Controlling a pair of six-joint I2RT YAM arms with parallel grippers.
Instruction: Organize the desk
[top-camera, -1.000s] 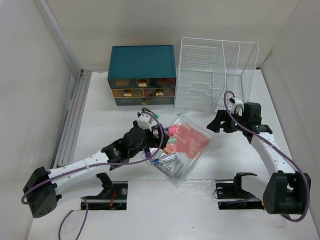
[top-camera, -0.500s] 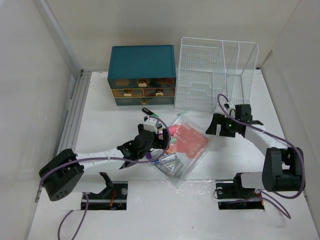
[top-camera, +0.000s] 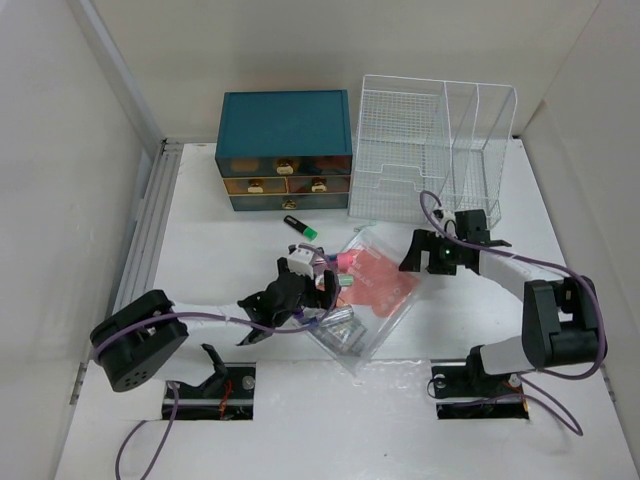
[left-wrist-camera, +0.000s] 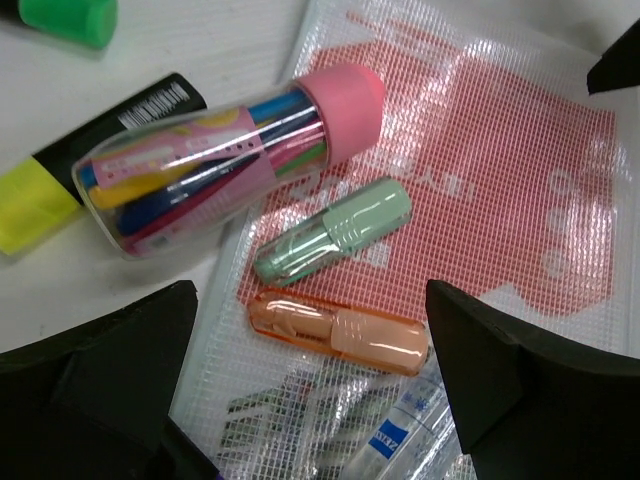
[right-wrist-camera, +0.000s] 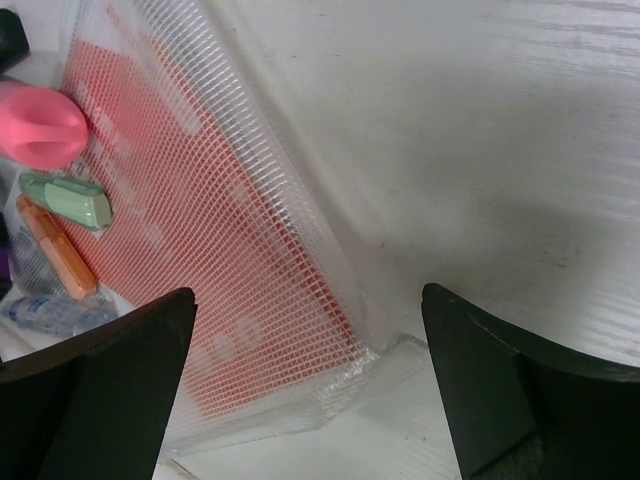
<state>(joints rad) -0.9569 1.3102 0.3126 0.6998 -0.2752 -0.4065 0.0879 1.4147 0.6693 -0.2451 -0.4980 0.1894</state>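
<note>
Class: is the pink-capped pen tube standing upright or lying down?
Lying down: the pen tube shows its full length along the desk, cap end overlapping the mesh pouch.

Matte white desk (top-camera: 200, 230), glossy clear mesh-reinforced plastic pouch (left-wrist-camera: 500, 180), smooth clear plastic pen tube (left-wrist-camera: 200, 175), translucent orange plastic highlighter (left-wrist-camera: 340, 330), white wire-mesh rack (top-camera: 400, 150), shiny gold drawer handles (top-camera: 285, 167)

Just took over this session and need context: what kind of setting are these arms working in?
Probably a lab mock-up of an office desk: a plain white desk carrying a teal drawer chest, a wire-mesh file rack and a clear mesh pouch with pens around it.
</note>
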